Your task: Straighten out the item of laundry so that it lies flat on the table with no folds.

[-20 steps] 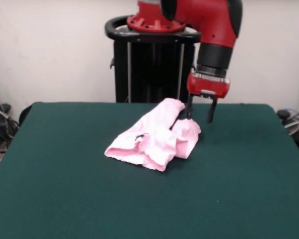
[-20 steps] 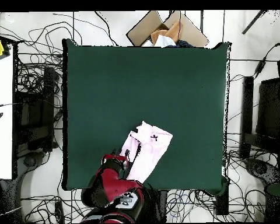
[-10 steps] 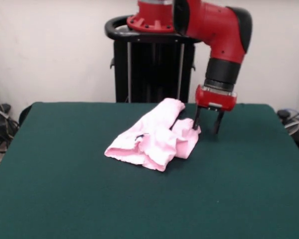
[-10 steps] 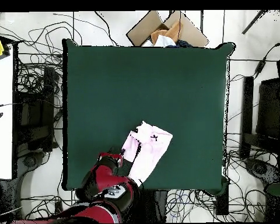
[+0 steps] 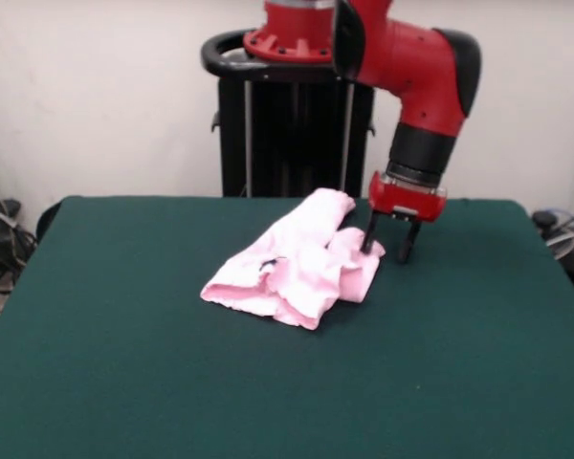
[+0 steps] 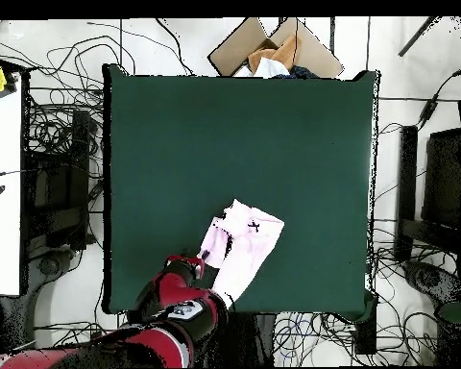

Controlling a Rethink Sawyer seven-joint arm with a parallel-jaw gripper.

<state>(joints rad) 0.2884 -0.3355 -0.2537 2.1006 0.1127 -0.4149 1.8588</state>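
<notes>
We see the pink pants (image 5: 297, 268) rumpled and folded over at frame centre on the green table (image 5: 459, 382); our gripper (image 5: 385, 249), fingers spread, empty, touches their right edge.

The table (image 5: 124, 382) is a large rectangle with a dark green, felt-like top that fills the lower part of the front view. A single thing lies on it: the item of laundry (image 5: 297, 263), a small pale pink garment, bunched and folded over itself. It sits toward the side nearest the robot's pedestal, roughly central across the width. In the overhead view the table (image 6: 273, 135) spreads wide and bare around the garment (image 6: 239, 248), which lies close to the bottom edge. A tiny dark bow (image 5: 266, 261) shows on the cloth
</notes>
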